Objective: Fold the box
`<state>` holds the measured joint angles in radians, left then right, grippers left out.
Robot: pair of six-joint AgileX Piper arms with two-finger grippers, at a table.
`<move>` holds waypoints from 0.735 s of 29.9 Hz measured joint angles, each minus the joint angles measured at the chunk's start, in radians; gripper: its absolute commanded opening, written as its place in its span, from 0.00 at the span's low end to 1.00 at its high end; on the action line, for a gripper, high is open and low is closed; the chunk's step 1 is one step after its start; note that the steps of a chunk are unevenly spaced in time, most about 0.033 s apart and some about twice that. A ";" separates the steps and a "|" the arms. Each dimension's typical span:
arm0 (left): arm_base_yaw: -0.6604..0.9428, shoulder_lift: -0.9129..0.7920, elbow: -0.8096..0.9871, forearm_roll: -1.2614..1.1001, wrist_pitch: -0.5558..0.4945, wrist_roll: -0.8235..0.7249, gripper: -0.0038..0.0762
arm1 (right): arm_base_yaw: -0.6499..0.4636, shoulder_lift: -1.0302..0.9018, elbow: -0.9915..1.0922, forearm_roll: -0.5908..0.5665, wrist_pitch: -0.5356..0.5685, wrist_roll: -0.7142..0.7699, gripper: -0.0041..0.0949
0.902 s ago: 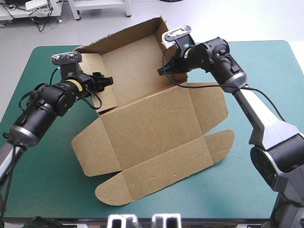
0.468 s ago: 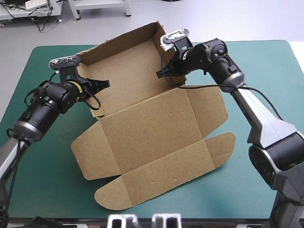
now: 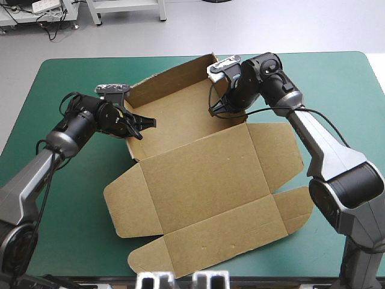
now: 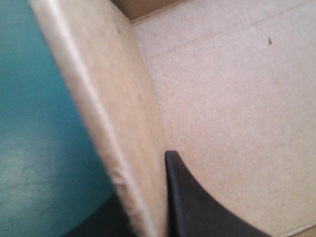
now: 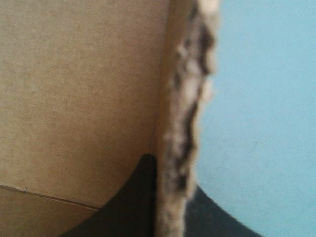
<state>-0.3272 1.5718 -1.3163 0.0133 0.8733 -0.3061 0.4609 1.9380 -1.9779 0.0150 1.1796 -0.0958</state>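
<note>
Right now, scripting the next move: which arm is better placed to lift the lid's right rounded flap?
Right, probably. The right gripper clamps the right wall of the box, on the side of that flap; the left gripper holds the opposite wall, across the box. Either must let go first.

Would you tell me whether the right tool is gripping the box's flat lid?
No, the right tool is shut on a raised side wall of the box, away from the flat lid.
</note>
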 measured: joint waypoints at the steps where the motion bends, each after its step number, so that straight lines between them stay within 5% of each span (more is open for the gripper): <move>1: 0.000 0.032 -0.025 -0.029 0.024 0.034 0.03 | -0.008 0.009 0.002 0.001 0.024 0.002 0.02; 11: -0.012 0.262 -0.376 -0.083 0.212 0.193 0.03 | -0.131 0.050 0.003 0.103 0.064 0.004 0.02; 22: -0.119 0.472 -0.656 0.104 0.351 0.183 0.03 | -0.154 0.088 0.003 0.072 0.064 0.068 0.02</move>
<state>-0.4461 2.0437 -1.9719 0.1173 1.2242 -0.1233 0.3070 2.0255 -1.9748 0.0872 1.2438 -0.0281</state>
